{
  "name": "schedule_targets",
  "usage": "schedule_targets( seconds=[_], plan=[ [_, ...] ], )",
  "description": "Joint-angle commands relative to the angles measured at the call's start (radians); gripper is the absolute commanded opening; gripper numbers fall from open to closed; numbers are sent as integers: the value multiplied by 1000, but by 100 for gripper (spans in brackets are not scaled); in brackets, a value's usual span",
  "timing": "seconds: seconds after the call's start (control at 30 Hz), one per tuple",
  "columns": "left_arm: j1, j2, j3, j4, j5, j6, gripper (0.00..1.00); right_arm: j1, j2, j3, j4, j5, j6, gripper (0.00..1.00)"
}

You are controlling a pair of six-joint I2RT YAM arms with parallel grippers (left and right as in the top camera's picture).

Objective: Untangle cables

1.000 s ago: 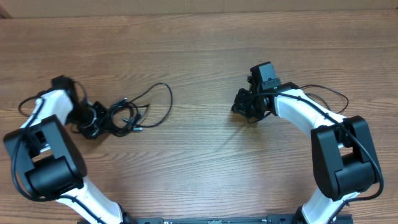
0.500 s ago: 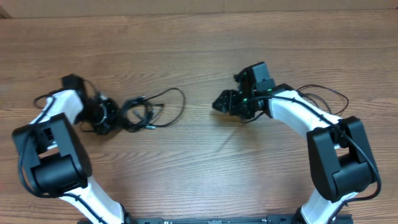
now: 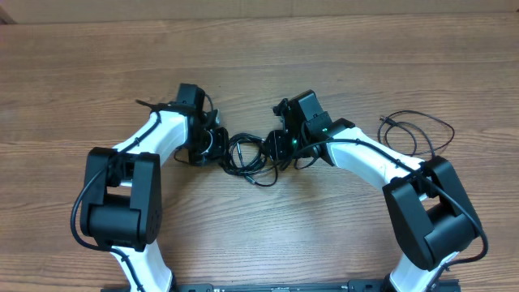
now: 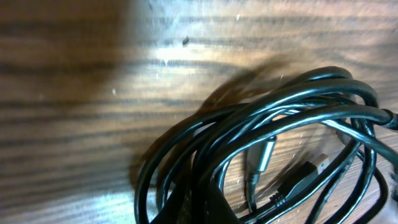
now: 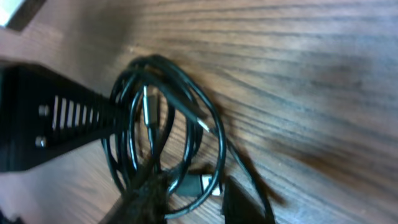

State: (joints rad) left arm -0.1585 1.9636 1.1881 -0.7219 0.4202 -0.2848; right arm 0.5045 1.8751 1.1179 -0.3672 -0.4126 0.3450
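The cables point(image 3: 246, 154) lie as a small black coiled bundle at the table's middle, between my two grippers. My left gripper point(image 3: 215, 148) is shut on the bundle's left side. In the left wrist view the loops point(image 4: 280, 124) run into its dark jaws point(image 4: 205, 208), with plug ends point(image 4: 305, 174) inside the coil. My right gripper point(image 3: 274, 148) meets the bundle from the right. In the right wrist view its jaws point(image 5: 196, 199) stand narrowly apart, closing round loop strands point(image 5: 161, 124) and a silvery-tipped plug point(image 5: 199, 185). One separate cable point(image 3: 418, 130) lies loose at the right.
The left gripper's ribbed black finger point(image 5: 56, 124) fills the left of the right wrist view, close to the bundle. The right arm's white link point(image 3: 365, 154) runs beside the loose cable. The wooden table point(image 3: 259, 49) stretches behind both arms.
The left gripper dragged the bundle from the left side to the table's middle. The right gripper moved left to meet it, opened, and is now closing round the bundle's strands.
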Motion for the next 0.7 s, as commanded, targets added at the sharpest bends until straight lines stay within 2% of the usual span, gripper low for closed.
schedule_targets(
  seconds=[0.0,0.2,0.23,0.3,0.33,0.4,0.47,0.67],
  plan=[
    [3,31,10,-51,-113,1,4,1,-10,-4,5,20,-6,4],
    [7,29,175,-196,-112,19,8,1,-10,-4,7,20,-6,4],
    [7,29,203,-223,-113,28,13,1,-10,-4,7,20,-6,6],
    [7,29,243,-267,-114,35,41,1,-10,-4,7,20,-6,14],
    [7,29,253,-283,-114,35,48,1,-10,-4,7,20,-6,20],
    [7,29,254,-307,-118,35,50,1,-10,-4,7,20,-6,20],
    [6,31,244,-323,-146,29,47,1,-10,-4,7,20,-6,20],
    [6,31,149,-283,-233,-64,47,1,-10,-4,7,20,-6,20]
  ],
)
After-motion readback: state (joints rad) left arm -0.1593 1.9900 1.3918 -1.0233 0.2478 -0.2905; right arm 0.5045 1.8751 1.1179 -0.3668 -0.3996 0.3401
